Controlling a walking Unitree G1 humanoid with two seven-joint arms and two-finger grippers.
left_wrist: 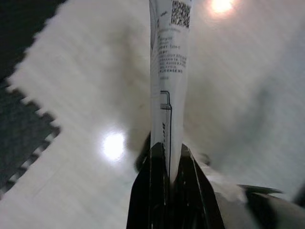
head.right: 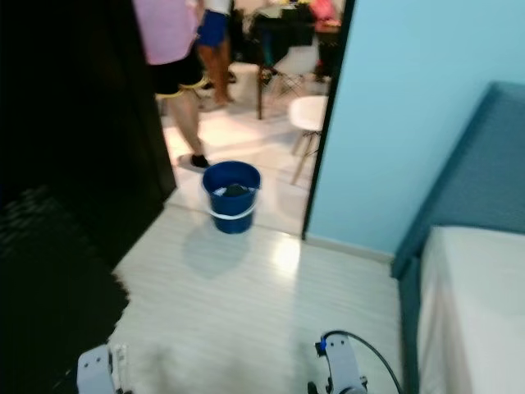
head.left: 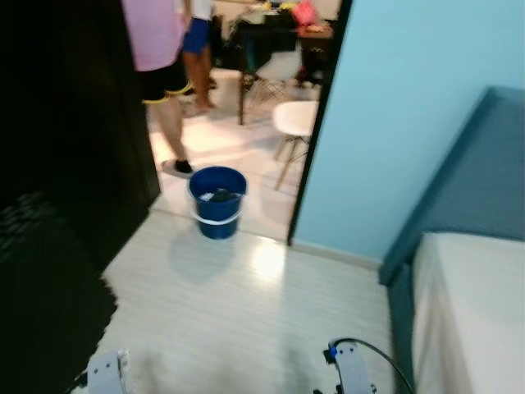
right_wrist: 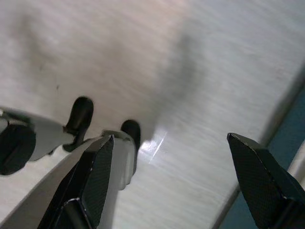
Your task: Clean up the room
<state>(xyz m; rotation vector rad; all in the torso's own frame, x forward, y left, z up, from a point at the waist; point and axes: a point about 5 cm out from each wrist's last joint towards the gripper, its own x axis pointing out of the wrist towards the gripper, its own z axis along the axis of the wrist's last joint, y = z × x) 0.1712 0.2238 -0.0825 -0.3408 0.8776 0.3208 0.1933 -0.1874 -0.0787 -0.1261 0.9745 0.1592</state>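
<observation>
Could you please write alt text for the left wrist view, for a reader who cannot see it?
The left gripper is shut on a flat white tube printed with small text and a QR code, which points away from the camera. Beneath it lies pale wood-look floor with light glare spots, and a dark foam mat with a notched edge at one side.
</observation>
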